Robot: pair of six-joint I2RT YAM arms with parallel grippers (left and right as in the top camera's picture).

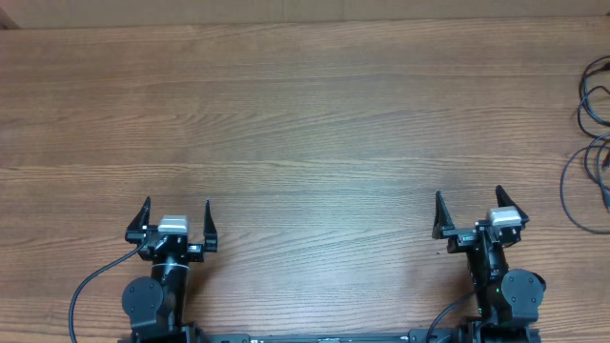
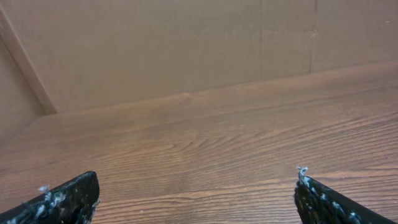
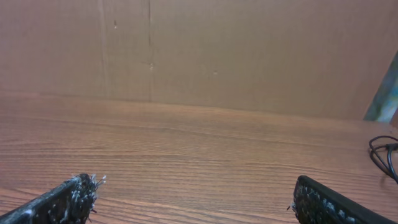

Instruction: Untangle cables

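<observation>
- On the desk [image 1: 305, 114], seen from overhead, the cables [image 1: 580, 107] lie as thin dark loops and strands at the far right edge, beyond the right gripper [image 1: 468, 195] and further out from the robot than it is. Part of them runs out of the picture.
- In the same view the right gripper has its two fingers spread wide with nothing between them, well apart from the cables. The left gripper [image 1: 177, 205] sits far to the left of the right gripper, level with it. Its fingers are spread just as wide and it holds nothing.
- From the left wrist, the two dark fingertips [image 2: 68, 198] stand at opposite lower corners, with only bare wood grain between them. A plain brown wall [image 2: 186, 43] rises behind the desk. No cable shows here.
- From the right wrist, the right gripper's fingertips [image 3: 68, 198] are likewise far apart over bare wood. A small black loop of cable shows at the right border, ahead and to the right of this gripper, touching neither finger.
</observation>
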